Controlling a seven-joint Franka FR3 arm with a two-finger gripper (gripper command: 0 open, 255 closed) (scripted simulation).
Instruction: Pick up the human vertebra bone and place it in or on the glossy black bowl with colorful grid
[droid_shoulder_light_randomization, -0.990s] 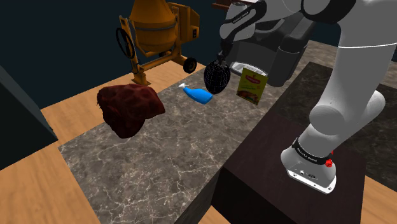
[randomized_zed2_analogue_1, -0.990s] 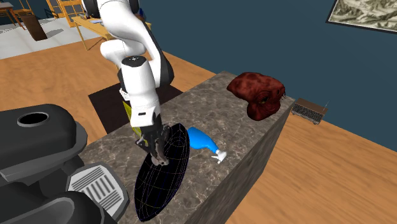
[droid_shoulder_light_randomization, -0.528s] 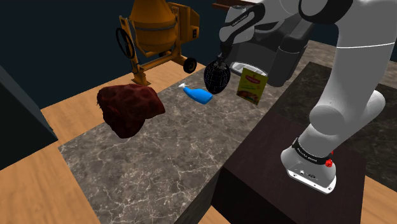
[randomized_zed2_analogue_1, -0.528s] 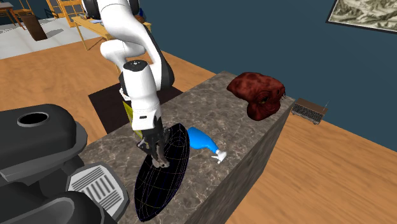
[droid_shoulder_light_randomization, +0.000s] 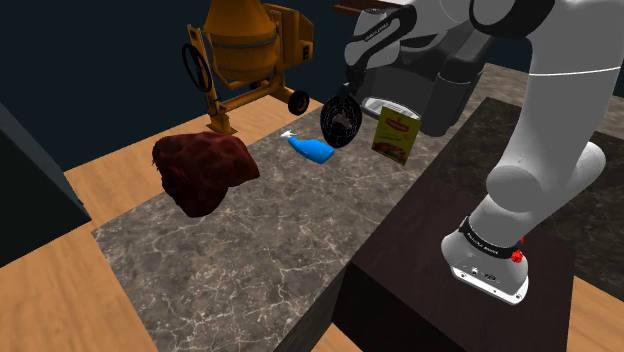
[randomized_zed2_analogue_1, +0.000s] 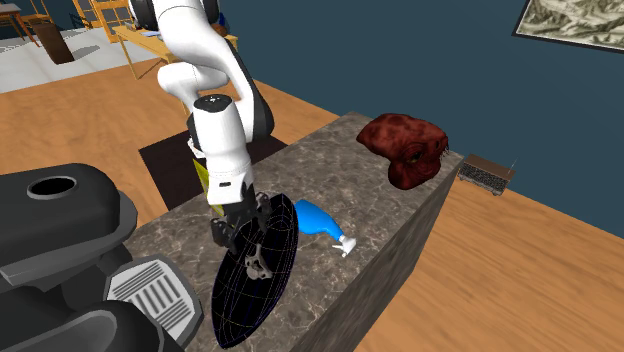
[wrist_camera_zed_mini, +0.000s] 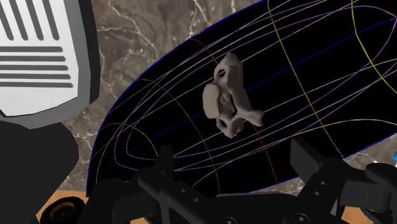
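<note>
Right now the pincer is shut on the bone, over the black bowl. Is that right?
Not quite: the pincer is open, over the black bowl. The wrist view shows its fingers standing apart, and the bone lies free beyond them, against the bowl's inside.

black glossy bowl with coloured grid lines (wrist_camera_zed_mini: 305, 70): rim cut off by the wrist view's edges.
pale vertebra bone (wrist_camera_zed_mini: 228, 95): too small to tell in the shoulder view.
blue squeeze bottle (randomized_zed2_analogue_1: 322, 222): fat end behind the bowl's rim, second exterior view.
white arm (droid_shoulder_light_randomization: 560, 120): upper links cut off at the top edge, both exterior views.
green printed packet (droid_shoulder_light_randomization: 396, 134): mostly hidden behind the arm, second exterior view.
orange cement mixer (droid_shoulder_light_randomization: 245, 50): drum top cut off.
grey-black machine (randomized_zed2_analogue_1: 70, 250): cut off at left and bottom edges.
</note>
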